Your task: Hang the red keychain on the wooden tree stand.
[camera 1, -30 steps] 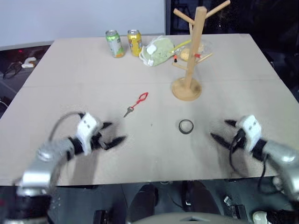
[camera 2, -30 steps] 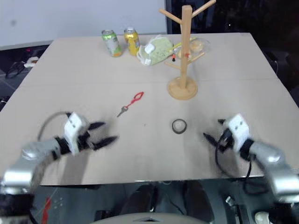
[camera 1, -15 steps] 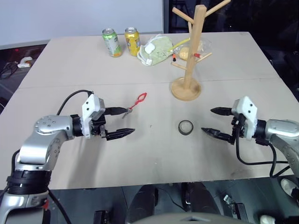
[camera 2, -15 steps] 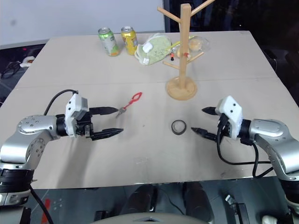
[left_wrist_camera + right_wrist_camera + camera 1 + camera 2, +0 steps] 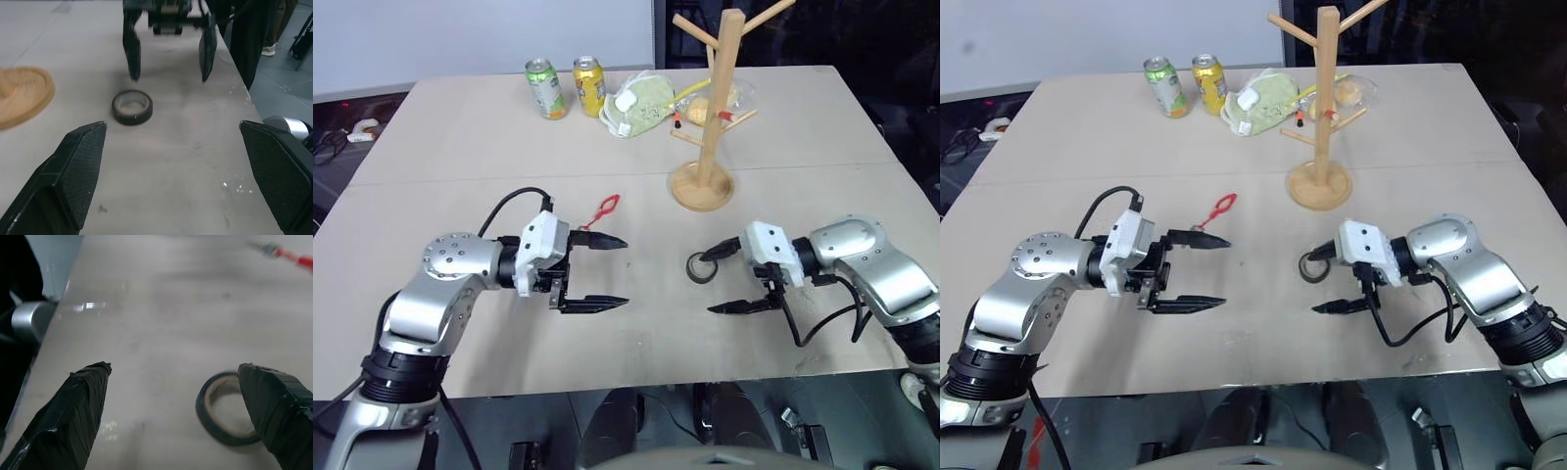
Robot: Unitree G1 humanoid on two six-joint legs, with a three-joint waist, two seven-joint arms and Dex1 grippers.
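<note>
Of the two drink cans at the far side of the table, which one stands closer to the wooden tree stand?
The yellow can: it stands beside the green can, on the side toward the tree stand.

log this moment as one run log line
stage: pre-grasp | red keychain: on table, unheld | left gripper: open, beside keychain | right gripper: open, by black tape ring | wooden tree stand: bare

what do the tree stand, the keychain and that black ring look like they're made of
The wooden tree stand: pale unfinished-looking wood, matte, with one peg tipped red. The red keychain: a thin red loop, probably cord or plastic, too small to tell; its key end looks like grey metal in the right wrist view. The black ring: likely a roll of tape, with a matte black outside and a paler inner core.
</note>
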